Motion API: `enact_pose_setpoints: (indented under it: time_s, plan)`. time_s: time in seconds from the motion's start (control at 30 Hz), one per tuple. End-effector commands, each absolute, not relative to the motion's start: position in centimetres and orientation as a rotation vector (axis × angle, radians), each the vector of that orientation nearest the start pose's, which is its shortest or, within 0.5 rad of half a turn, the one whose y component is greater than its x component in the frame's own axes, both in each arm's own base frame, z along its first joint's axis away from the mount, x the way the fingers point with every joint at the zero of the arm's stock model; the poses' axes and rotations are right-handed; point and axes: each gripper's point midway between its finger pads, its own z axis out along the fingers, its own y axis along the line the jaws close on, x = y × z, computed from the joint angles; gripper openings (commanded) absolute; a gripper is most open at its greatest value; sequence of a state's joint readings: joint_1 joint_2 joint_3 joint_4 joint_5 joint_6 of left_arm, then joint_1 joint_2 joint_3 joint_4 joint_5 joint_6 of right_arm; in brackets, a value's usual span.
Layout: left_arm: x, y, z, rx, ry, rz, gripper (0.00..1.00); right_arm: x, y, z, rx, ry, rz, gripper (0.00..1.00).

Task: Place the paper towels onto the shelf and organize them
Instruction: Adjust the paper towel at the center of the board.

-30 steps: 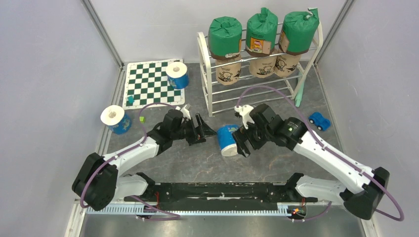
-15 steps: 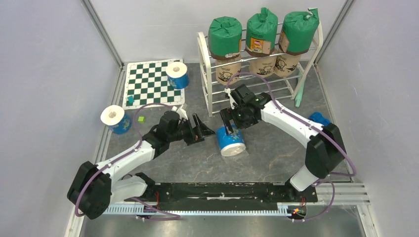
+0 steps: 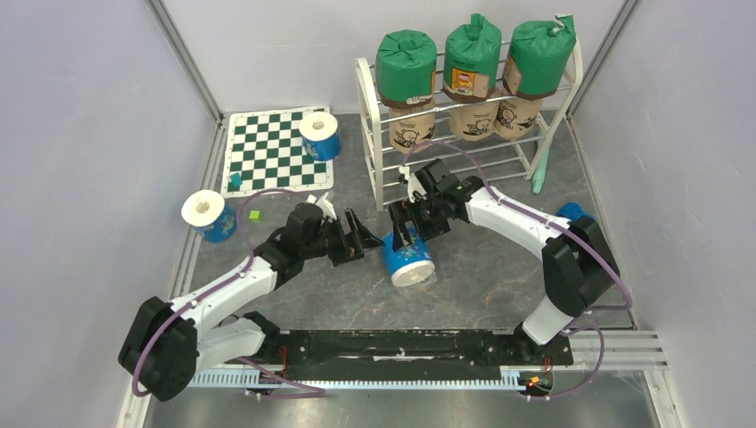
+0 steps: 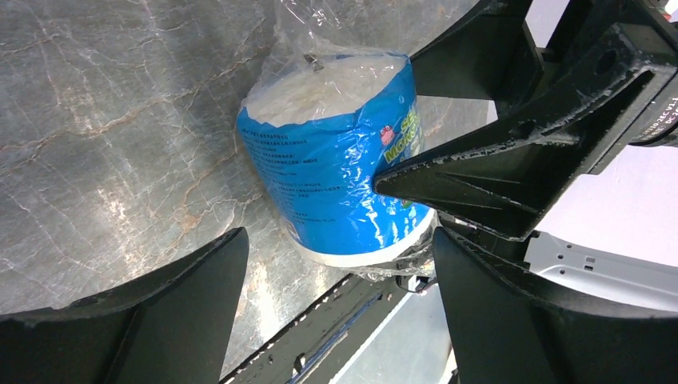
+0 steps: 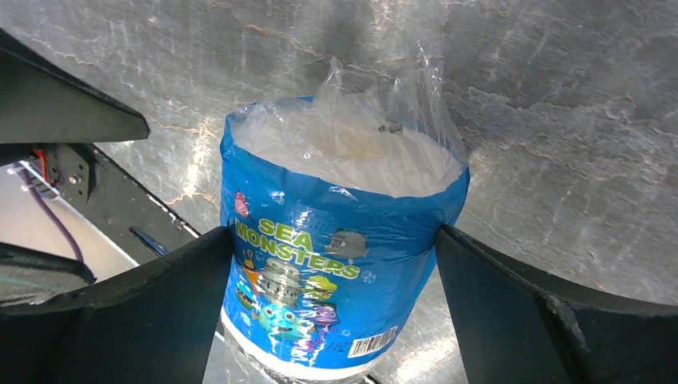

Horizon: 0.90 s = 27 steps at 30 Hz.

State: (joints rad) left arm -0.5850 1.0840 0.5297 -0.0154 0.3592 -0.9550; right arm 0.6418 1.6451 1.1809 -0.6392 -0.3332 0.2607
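Observation:
A blue-wrapped paper towel roll [image 3: 408,260] lies tilted on the grey floor; it also shows in the left wrist view [image 4: 344,176] and the right wrist view [image 5: 336,256]. My right gripper [image 3: 406,234] [image 5: 334,240] is open and straddles this roll, its fingers right at the roll's sides. My left gripper [image 3: 364,242] [image 4: 337,240] is open and empty just left of the roll. The shelf [image 3: 367,134] holds three green rolls [image 3: 472,53] on top and three tan rolls [image 3: 472,118] below. Two more blue rolls stand at the left [image 3: 209,216] and on the mat [image 3: 319,135].
A green-and-white checkered mat [image 3: 267,156] lies at the back left with a small teal piece [image 3: 235,180] on its edge. A small green cube [image 3: 256,215] sits on the floor. A blue toy car [image 3: 575,217] is right of the shelf. Walls enclose the area.
My right arm swung left and its open gripper came down over the blue roll from the shelf side. The roll shifted a little to the left. The left gripper barely moved.

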Motion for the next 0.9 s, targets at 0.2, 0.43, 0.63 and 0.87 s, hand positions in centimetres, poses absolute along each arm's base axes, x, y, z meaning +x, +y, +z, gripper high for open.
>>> enact_pose_setpoints:
  time_s: [0.2, 0.43, 0.63, 0.87]
  plan:
    - [21.0, -24.7, 11.7, -0.176, 2.376, -1.164, 0.91, 20.1, 26.9, 5.4, -0.763, 2.815, 0.884, 0.79]
    - [22.5, -23.8, 11.3, -0.244, 2.324, -1.095, 0.89, 20.8, 27.7, 8.1, -0.797, 2.631, 0.945, 0.74]
    - [24.6, -25.3, 13.6, 0.040, 2.267, -1.049, 0.89, 19.8, 27.7, 7.3, -0.836, 2.601, 1.008, 0.72]
    - [23.9, -27.6, 12.6, 0.097, 2.353, -1.191, 0.85, 21.9, 28.4, 11.0, -0.900, 2.421, 0.960, 0.98]
